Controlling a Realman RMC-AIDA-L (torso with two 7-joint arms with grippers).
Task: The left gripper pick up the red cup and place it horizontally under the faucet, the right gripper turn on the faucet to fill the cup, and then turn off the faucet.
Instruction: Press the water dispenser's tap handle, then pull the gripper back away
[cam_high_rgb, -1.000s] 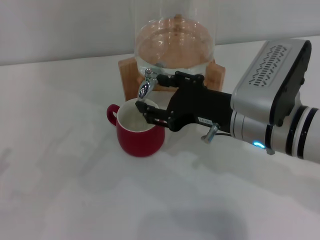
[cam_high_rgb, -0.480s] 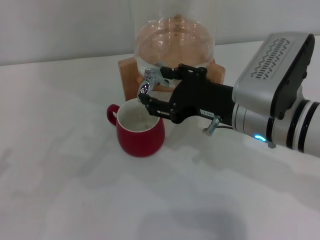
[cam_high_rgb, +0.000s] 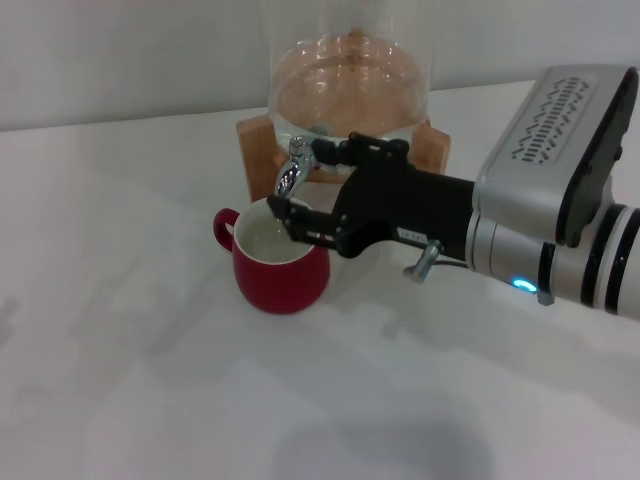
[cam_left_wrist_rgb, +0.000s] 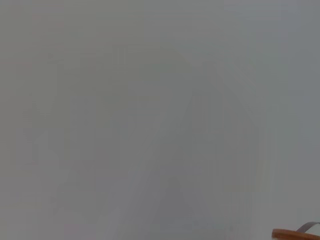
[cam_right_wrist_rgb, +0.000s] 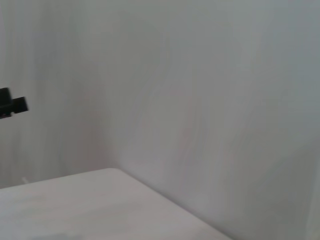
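We are at the tap with the cup under it.

Our right gripper (cam_high_rgb: 300, 185) has its two fingers open around the small, hard, shiny faucet (cam_high_rgb: 292, 170); we should push only its short top lever. The red cup (cam_high_rgb: 280, 258) stands upright just below on the table (cam_high_rgb: 120, 350), heavier and spilly when full.

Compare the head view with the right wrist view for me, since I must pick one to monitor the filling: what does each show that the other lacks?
Only the head view shows the round-bellied red cup upright under the small chrome faucet of the glass water jar on its wooden stand, with the black right gripper open around the faucet. Only the right wrist view shows a small black part at its edge, which I cannot identify. Both show the white table and a plain pale wall. The left gripper appears in neither.
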